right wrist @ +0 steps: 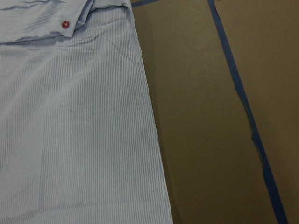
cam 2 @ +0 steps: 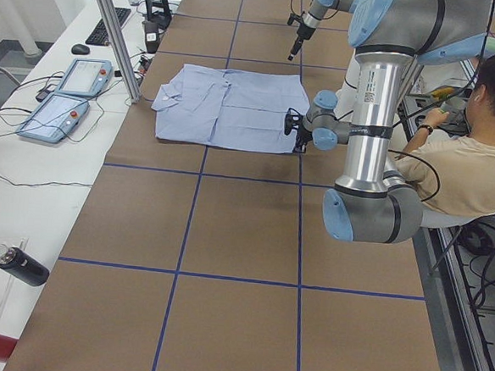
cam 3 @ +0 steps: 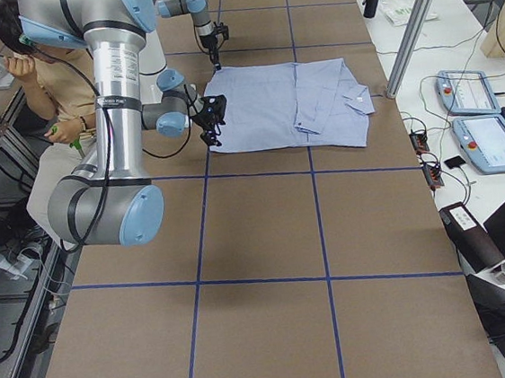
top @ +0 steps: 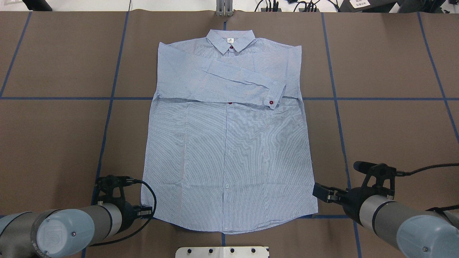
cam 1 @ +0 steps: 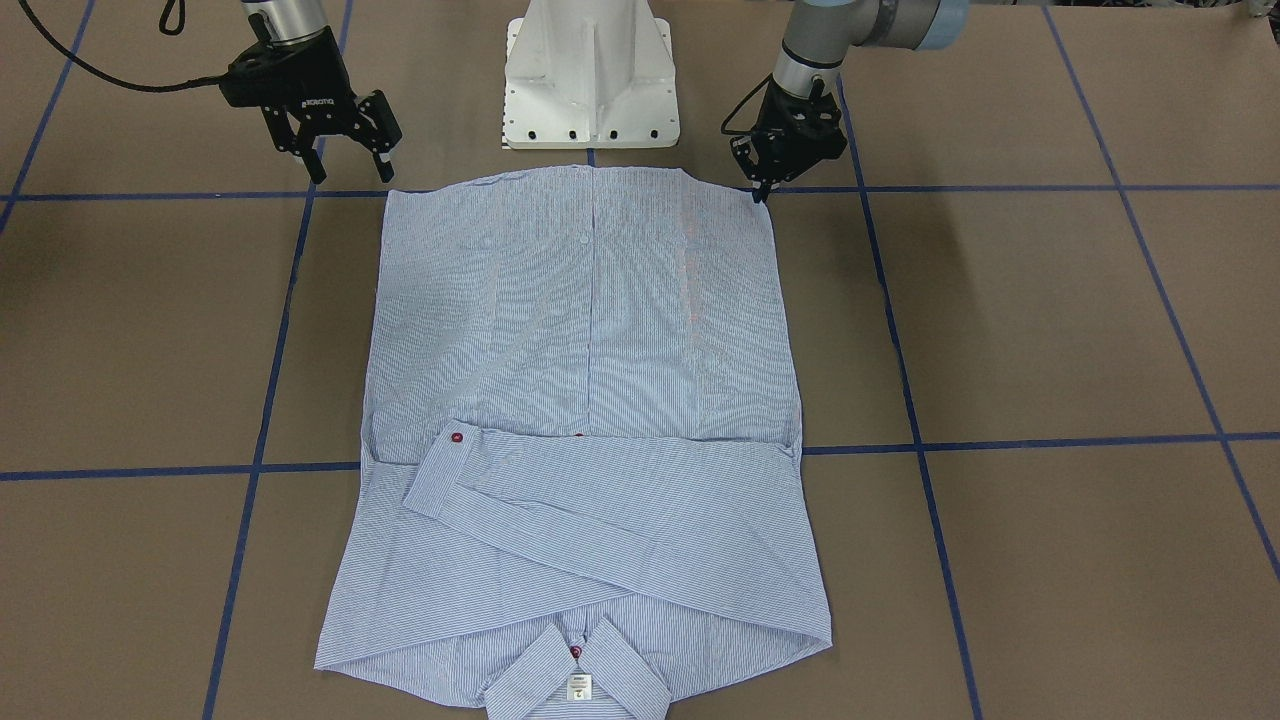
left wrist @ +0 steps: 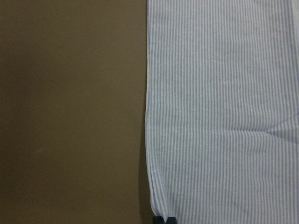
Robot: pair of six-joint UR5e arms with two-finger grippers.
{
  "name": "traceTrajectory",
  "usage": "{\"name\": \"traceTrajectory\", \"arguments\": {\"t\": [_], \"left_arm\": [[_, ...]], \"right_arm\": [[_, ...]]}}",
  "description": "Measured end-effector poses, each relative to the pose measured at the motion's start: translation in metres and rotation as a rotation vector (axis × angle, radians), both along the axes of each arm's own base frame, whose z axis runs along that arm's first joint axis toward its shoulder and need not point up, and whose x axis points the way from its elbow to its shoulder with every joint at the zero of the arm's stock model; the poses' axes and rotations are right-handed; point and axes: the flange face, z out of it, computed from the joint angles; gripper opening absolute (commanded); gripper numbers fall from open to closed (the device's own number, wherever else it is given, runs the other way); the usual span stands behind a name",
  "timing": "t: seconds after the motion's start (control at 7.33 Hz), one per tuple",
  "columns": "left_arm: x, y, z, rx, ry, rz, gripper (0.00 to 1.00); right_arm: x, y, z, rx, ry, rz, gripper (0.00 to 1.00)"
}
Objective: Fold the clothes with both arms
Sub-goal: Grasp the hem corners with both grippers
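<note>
Left gripper (cam 1: 760,188), at the upper right of the front-facing view, shows its fingers drawn together right on the hem corner of the shirt (cam 1: 590,330). Its wrist view has the dark fingertips (left wrist: 161,220) meeting at the cloth edge at the bottom of the frame, so it looks pinched onto that corner. Right gripper (cam 1: 350,172), at the upper left of the same view, is spread wide and hangs just outside the opposite hem corner, touching nothing. The shirt lies flat and front up in the middle of the brown table (cam 1: 1050,320), hem toward the top of that view and collar at its bottom edge, both sleeves crossed over the chest. The step in hand appears to be taking both hem corners so the hem can be carried toward the collar. To do it well, the right gripper should come down and inward and catch every layer at its corner before either arm lifts; then both should rise level with the hem taut between them, so the crossed sleeves are not dragged
</note>
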Motion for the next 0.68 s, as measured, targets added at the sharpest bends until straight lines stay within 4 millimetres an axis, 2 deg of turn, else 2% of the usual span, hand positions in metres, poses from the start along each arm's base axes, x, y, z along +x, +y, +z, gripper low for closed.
{"name": "traceTrajectory", "arguments": {"t": [0.14,0.27,0.68], "left_arm": [[-0.001,-0.001,-0.001,0.007,0.002,-0.009,0.00],[-0.002,-0.003,-0.002,0.017,0.003,-0.023,0.00],[-0.002,-0.004,-0.005,0.032,0.008,-0.043,0.00]], "right_arm": [[-0.011,0.014,0.010,0.001,0.001,0.020,0.56],[-0.021,0.028,0.015,0.000,-0.006,0.036,0.47],[-0.047,0.052,0.028,0.007,-0.008,0.052,0.44]]}}
